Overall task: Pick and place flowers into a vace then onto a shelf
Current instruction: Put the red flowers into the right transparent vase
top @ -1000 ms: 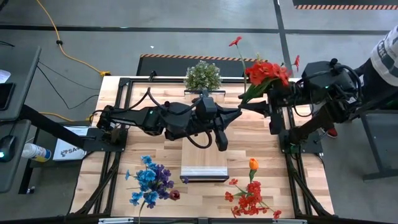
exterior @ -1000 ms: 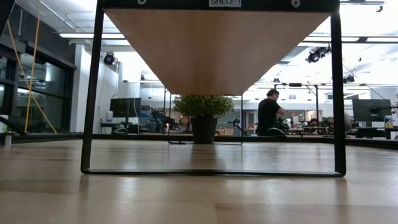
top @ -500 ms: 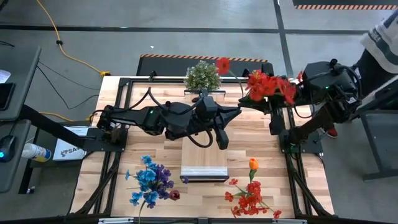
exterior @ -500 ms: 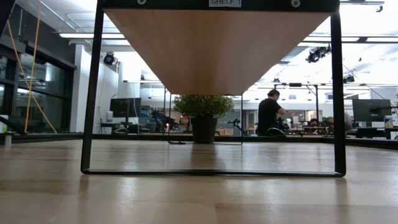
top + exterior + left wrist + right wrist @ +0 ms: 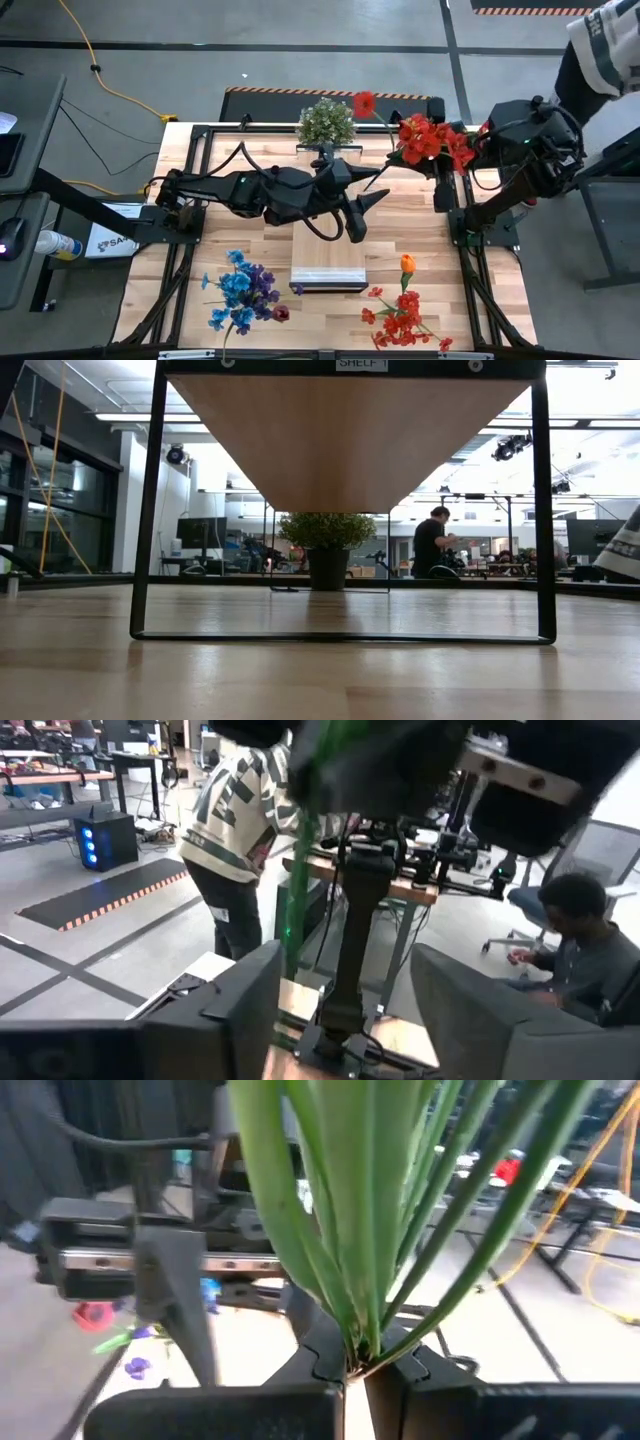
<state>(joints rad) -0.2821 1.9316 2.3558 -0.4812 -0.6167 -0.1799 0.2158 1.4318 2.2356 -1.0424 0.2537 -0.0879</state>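
Fingers of the right gripper (image 5: 355, 1365) are pinched shut on the green stems of a red bunch of flowers (image 5: 432, 138), held up at about two o'clock over the table (image 5: 420, 225). The left gripper (image 5: 375, 196) sits near the middle of the table, pointing toward three o'clock at that bunch, its fingers parted with nothing between them; a green stem hangs just ahead of it in its wrist view.

Judging by this, the bunch now rests with the right arm alone, and the step in hand is carrying it to a vase. No vase can be made out, so the next move calls for finding its mouth and lowering the stems in upright.

More flowers lie on the table: a blue and purple bunch (image 5: 240, 290) at seven o'clock, a red and orange one (image 5: 403, 312) at five o'clock. The shelf (image 5: 328, 268) stands at six o'clock; its frame bears a tag reading "SHELF 1" (image 5: 362, 365). A bushy potted plant (image 5: 326, 122) sits at twelve o'clock.
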